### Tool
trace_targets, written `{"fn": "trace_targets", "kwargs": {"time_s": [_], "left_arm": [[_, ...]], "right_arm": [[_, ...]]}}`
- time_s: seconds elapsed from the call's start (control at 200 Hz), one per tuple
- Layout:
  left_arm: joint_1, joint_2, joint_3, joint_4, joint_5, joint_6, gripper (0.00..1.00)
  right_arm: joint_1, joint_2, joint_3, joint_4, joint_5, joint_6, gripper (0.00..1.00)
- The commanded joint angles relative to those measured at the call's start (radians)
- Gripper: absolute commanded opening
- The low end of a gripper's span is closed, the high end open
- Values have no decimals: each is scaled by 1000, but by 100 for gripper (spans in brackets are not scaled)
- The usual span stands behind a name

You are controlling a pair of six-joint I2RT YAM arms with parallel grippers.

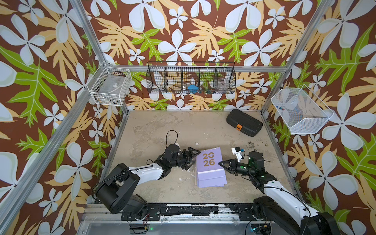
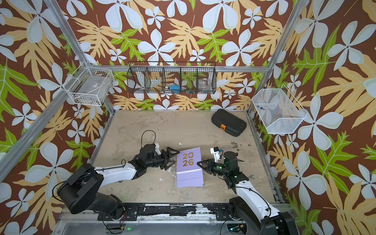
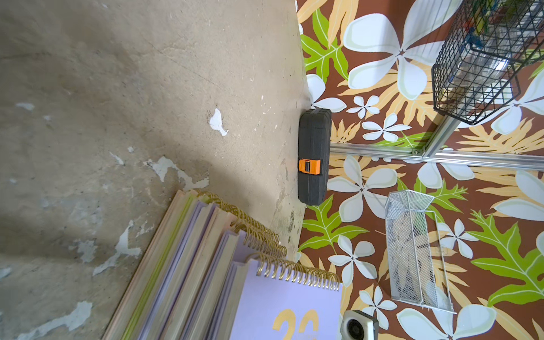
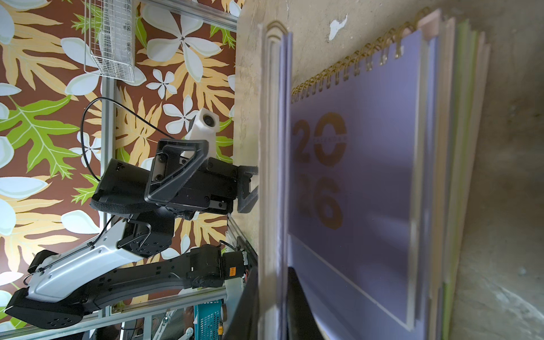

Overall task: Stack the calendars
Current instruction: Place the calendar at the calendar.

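Jaws of the left gripper [image 1: 194, 159] stand wide beside the stack of pastel spiral-bound calendars [image 1: 211, 180]; those of the right gripper [image 1: 220, 163] pinch the right edge of the top lilac gold-2026 calendar [image 1: 208, 159]

Matt card calendars [image 1: 210, 162], bound in glossy gold wire; rough, chipped worktop [image 1: 158, 130]; ribbed matt black plastic case [image 1: 244, 122].

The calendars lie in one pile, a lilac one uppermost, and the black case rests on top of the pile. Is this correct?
Only one detail is wrong. In both top views the black case lies apart from the calendars, on the table near the far wall. They are in one pile, lilac uppermost.
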Motion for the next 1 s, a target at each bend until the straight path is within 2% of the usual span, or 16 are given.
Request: {"fn": "trace_targets", "kwargs": {"time_s": [0.0,0.616,0.841,0.996], "left_arm": [[-5,10,11,33,-1,-7,92],[-17,43,36,40,-6,-11,92],[-17,51,39,42,-11,-13,92],[-17,59,44,46,-12,-16,92]], "right_arm": [[0,6,-2,77,-25,-4,10],[-11,82,-26,178,-15,11,11],[-12,99,-27,142,6,-20,15],[-12,111,-28,108,22,-47,21]]}}
